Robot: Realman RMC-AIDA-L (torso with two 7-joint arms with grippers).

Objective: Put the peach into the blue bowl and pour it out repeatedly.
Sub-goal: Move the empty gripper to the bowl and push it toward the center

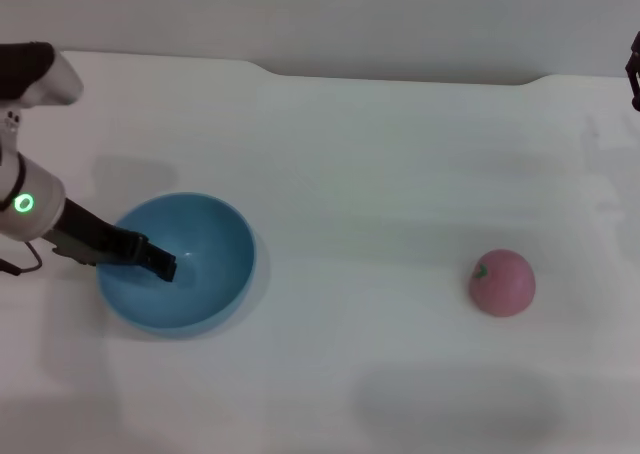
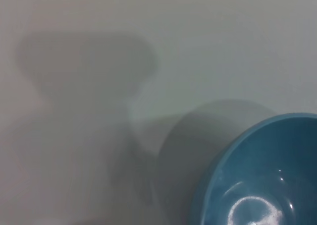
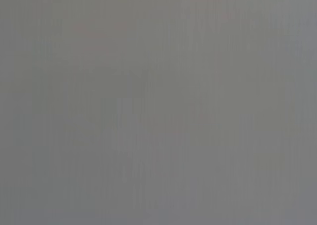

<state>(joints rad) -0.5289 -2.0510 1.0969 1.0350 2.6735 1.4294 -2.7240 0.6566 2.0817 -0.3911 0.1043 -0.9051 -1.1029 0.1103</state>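
The blue bowl [image 1: 200, 274] stands upright on the white table at the left, with nothing in it. My left gripper [image 1: 160, 264] reaches in over the bowl's left rim, its dark tip above the inside wall. In the left wrist view only part of the blue bowl [image 2: 262, 185] shows, with a shadow on the table beside it. The peach [image 1: 502, 282], pink with a small green and red mark, lies on the table far to the right, apart from the bowl. Just a dark sliver of my right gripper [image 1: 634, 69] shows at the top right edge, well away from the peach.
The white table [image 1: 350, 174] ends at a far edge along the top of the head view. The right wrist view shows only a plain grey field.
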